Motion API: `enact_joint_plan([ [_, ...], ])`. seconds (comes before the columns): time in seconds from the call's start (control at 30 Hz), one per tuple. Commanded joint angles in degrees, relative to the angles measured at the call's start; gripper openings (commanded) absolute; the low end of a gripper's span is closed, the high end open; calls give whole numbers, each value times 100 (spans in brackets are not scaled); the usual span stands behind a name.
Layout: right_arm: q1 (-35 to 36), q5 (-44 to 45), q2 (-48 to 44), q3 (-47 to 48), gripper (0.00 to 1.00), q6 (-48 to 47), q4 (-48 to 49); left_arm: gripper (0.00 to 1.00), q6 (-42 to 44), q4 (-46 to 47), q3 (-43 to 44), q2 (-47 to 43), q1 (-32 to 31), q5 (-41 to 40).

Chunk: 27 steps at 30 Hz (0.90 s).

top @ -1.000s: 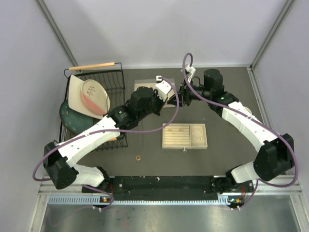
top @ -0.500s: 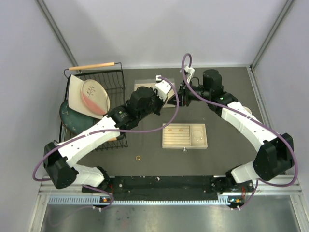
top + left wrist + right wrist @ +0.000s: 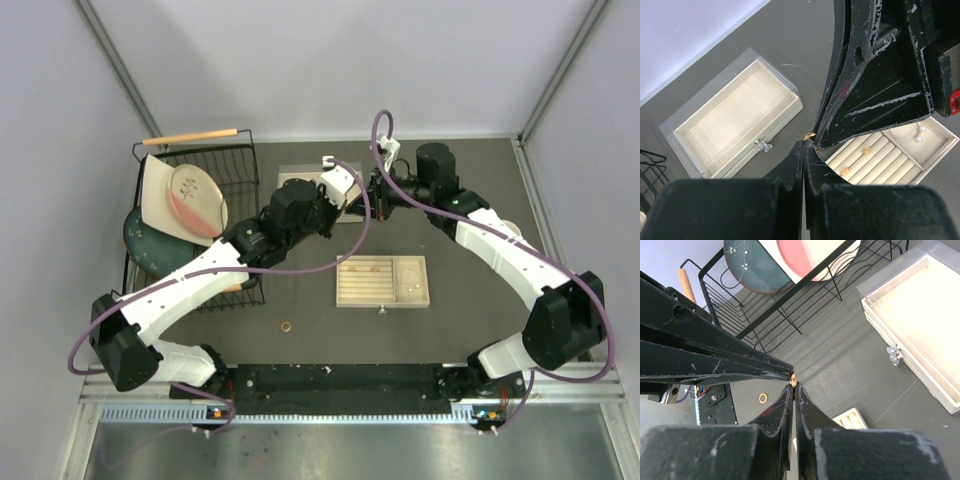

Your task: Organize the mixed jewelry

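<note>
Nearest the arm bases, a loose ring (image 3: 286,326) is lying alone on the dark counter (image 3: 450,325), left of centre and well apart from everything else. A little farther and to the right, a beige slotted tray (image 3: 345,300) is sitting flat on the counter. Two small gold rings (image 3: 865,149) are resting in its padded slots, and a silver bracelet (image 3: 907,136) is lying in its open right compartment. Above the counter, just beyond the tray, the two arms are meeting tip to tip. The left gripper (image 3: 804,146) is reaching in from the left with its jaws pressed together, and the right gripper (image 3: 793,387) is coming in from the right with its jaws likewise closed. A tiny gold ring (image 3: 793,377) is being pinched right where the two sets of tips are touching, held off the counter by both. It is hanging over bare counter between the tray and a cream box (image 3: 785,107) with a clear lid, which is standing at the far side. To the far left, a black wire dish rack (image 3: 195,150) is holding a cream-and-pink plate (image 3: 195,200) and a dark green plate (image 3: 150,240), both leaning on edge.
</note>
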Motion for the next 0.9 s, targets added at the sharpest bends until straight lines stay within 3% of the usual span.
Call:
enact_joint_plan([
  [0.0,99,3,-106,249,0,-164,-2,3,-29,361,73,-110,0,8],
  [0.07,108,65,-151,222,0,-252,-46,10,14,318,100,-233,8,104],
  [0.2,99,144,-291,187,0,-428,-222,40,225,169,126,-488,17,551],
  [0.23,99,162,-352,187,0,-498,-257,56,243,90,109,-610,35,631],
  [0.33,108,197,-484,187,0,-665,-450,66,339,-34,74,-821,157,1147],
  [0.53,99,-319,-775,196,0,-1026,-846,68,454,-192,-85,-1121,676,2546],
  [0.77,99,-1156,-968,336,0,-1325,-1250,65,603,-306,-94,-1086,1326,5136],
  [0.87,99,-1288,-1012,363,0,-1325,-1294,64,612,-342,-24,-928,1546,5719],
])
